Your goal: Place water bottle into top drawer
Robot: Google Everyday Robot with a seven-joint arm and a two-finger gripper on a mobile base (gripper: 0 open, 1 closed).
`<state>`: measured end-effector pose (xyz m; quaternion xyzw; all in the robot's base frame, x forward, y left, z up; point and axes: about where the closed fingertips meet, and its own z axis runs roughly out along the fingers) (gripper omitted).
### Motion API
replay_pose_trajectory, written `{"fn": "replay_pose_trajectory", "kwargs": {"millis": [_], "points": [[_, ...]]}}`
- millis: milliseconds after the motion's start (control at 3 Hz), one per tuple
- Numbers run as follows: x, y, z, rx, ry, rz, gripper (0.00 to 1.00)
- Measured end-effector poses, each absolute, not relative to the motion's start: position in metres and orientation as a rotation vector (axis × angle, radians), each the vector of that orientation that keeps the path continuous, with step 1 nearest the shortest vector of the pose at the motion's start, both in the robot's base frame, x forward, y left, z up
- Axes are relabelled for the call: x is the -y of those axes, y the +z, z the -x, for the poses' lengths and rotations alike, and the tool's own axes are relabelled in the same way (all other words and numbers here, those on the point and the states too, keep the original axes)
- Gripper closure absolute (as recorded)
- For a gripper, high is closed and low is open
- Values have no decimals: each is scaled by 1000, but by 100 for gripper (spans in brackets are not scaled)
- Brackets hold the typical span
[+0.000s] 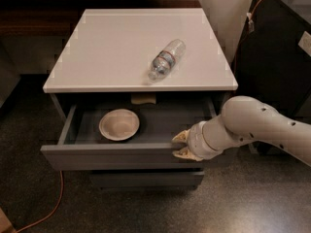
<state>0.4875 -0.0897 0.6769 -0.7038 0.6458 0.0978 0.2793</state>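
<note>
Camera view, Q1: pos. of water bottle?
A1: Lying on its side, diagonal, on the cabinet's white top, right of centre. Not held; well apart from the gripper.

Q2: Top drawer?
A2: Pulled out beneath the white top's front edge, interior visible. No opening action req'd. Step in hand, by judgement: approach and pick. Nothing placed yet.

Q3: Gripper?
A3: Low, at the right end of the drawer's front panel, arm entering from the right. Fingertips apart, nothing held. Contact w/ the panel: cannot tell.

Q4: Next move, reqs?
A4: Raise above the white top, travel to the bottle, set the jaws across its body, close. Round, crinkled plastic will likely roll or give, so grip mid-body. Then carry it forward past the front edge and lower it into the drawer.

Q5: Obstructions?
A5: Bowl sits in the drawer's left half. Small tan item lies at the drawer's back, partly under the top. The right half shows bare floor, so it is the preferred drop zone. The overhanging top blocks rear entry from above. Lower drawer is shut. Orange cable on the floor at left and dark cabinet at right are both off the path.
</note>
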Motion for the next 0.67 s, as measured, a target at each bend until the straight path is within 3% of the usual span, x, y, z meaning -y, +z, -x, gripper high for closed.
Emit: {"fn": "replay_pose_trajectory", "kwargs": {"millis": [667], "points": [[90, 677, -487, -1732, 263, 1888, 25]]}}
